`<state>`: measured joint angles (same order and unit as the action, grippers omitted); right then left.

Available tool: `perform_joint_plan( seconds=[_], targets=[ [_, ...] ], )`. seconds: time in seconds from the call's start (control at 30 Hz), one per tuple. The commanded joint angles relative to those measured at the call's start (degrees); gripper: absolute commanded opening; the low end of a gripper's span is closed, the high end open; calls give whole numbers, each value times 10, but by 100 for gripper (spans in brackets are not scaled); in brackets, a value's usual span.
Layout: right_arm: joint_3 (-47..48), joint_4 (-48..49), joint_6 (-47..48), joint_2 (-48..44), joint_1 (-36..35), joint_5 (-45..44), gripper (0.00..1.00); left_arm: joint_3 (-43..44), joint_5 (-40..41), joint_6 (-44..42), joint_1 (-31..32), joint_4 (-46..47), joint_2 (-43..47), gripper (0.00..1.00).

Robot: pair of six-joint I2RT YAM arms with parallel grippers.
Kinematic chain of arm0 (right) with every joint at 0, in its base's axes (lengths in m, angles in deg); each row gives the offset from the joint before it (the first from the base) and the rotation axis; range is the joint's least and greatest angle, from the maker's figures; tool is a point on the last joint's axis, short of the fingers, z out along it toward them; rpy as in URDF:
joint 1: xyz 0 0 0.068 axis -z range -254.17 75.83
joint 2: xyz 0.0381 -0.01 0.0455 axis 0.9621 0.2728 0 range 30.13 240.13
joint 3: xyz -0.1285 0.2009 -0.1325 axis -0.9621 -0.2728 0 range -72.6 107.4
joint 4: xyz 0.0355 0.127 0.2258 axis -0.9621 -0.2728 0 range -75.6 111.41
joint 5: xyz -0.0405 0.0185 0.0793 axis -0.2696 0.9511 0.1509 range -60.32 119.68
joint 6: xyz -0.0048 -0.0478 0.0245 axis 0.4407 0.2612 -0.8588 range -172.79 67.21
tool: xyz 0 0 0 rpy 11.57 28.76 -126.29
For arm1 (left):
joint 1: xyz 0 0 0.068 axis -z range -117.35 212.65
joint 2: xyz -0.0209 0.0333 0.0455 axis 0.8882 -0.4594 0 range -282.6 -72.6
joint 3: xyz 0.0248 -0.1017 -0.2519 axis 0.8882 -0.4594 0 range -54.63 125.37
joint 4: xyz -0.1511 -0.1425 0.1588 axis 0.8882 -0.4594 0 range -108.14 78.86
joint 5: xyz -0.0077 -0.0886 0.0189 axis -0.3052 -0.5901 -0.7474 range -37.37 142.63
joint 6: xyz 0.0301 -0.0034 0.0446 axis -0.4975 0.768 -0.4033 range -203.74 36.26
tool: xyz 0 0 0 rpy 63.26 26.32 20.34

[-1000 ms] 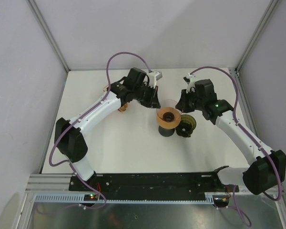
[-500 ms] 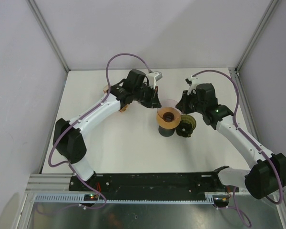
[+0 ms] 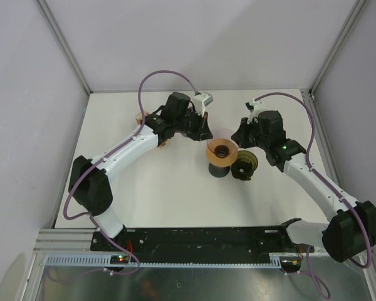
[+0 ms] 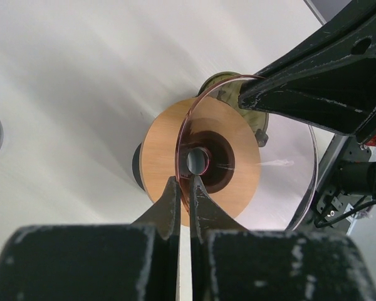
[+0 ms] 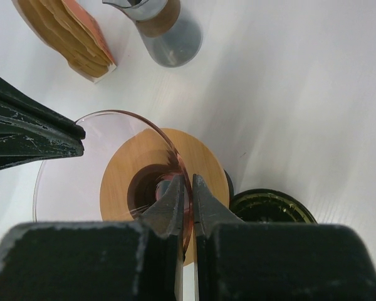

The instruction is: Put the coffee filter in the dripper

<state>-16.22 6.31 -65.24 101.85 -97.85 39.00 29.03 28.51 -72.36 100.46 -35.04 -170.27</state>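
Note:
The dripper, a clear pink cone with a round wooden collar, sits mid-table over a dark base. My left gripper is shut on the cone's thin rim from the far left side. My right gripper is shut on the rim on the opposite side, next to the wooden collar. In the top view both grippers meet at the dripper, the left gripper and the right gripper. The coffee filter stack stands in a wooden holder beyond the dripper, held by nothing.
A dark green round jar stands touching the dripper's right side, also seen in the right wrist view. A glass carafe with a wooden collar stands beside the filter holder. White walls and metal posts ring the table.
With both grippers still shut on its rim, the dripper has shifted slightly toward the far side. The arms moved only a little with it.

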Motion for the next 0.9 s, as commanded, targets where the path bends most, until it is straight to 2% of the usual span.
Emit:
perform_joint_plan(
  seconds=[0.0,0.53,0.73,0.87],
  targets=[
    [-69,-102,40,76,-15,4,0,-83,-13,-77,39,-154,-112,0],
    [-72,-105,40,99,-11,14,0,-88,-14,-83,32,-154,-145,0],
    [-53,-103,26,63,-11,4,0,-26,-8,-86,28,-156,-117,0],
    [-32,-98,20,40,-13,-10,13,26,0,-77,25,-160,-105,3]
  ],
)
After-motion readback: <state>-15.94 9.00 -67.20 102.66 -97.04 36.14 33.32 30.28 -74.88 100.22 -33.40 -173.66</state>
